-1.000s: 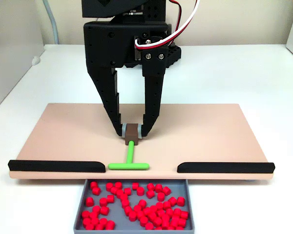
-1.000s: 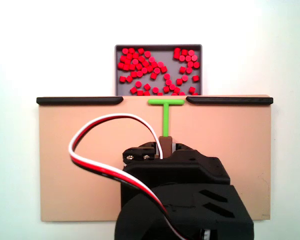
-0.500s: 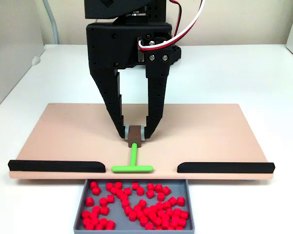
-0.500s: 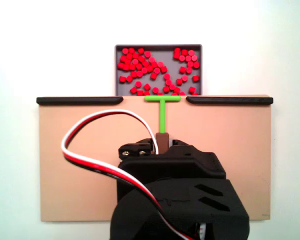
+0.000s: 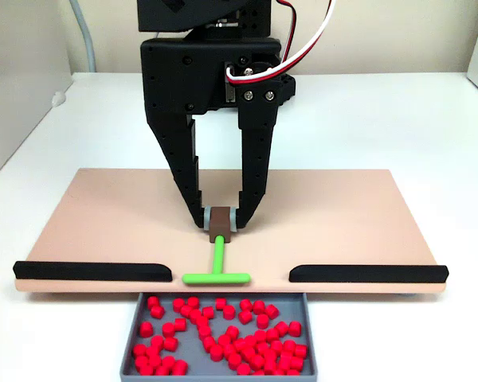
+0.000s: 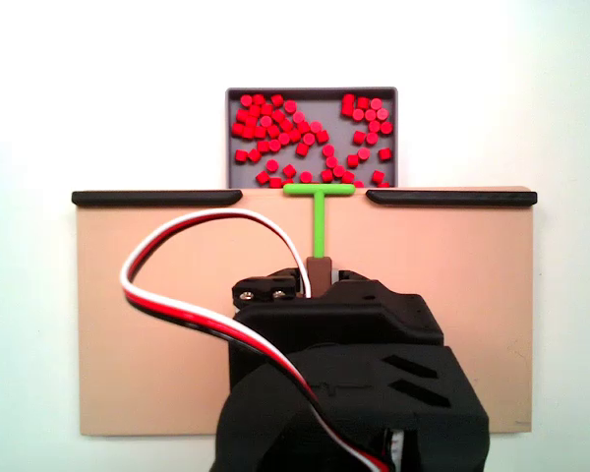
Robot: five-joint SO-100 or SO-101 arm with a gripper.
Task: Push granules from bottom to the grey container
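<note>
Red granules point(image 5: 223, 333) by dozens, one grey container point(image 5: 127, 350)

This looks like a tidy robotics test bench in a lab or hobby workspace rather than a home room. A plain white tabletop point(image 5: 382, 119) fills both fixed views, with a bare pale wall point(image 5: 382, 32) across the top of the frame and a grey cable point(image 5: 86, 40) running down at the upper left. On it sits a purpose-made rig: a tan board point(image 5: 103, 215) with black strips point(image 5: 92, 270) along its lower edge, under a black printed robot arm point(image 5: 199, 72) trailing red, white and black wires point(image 5: 303, 40).
</note>
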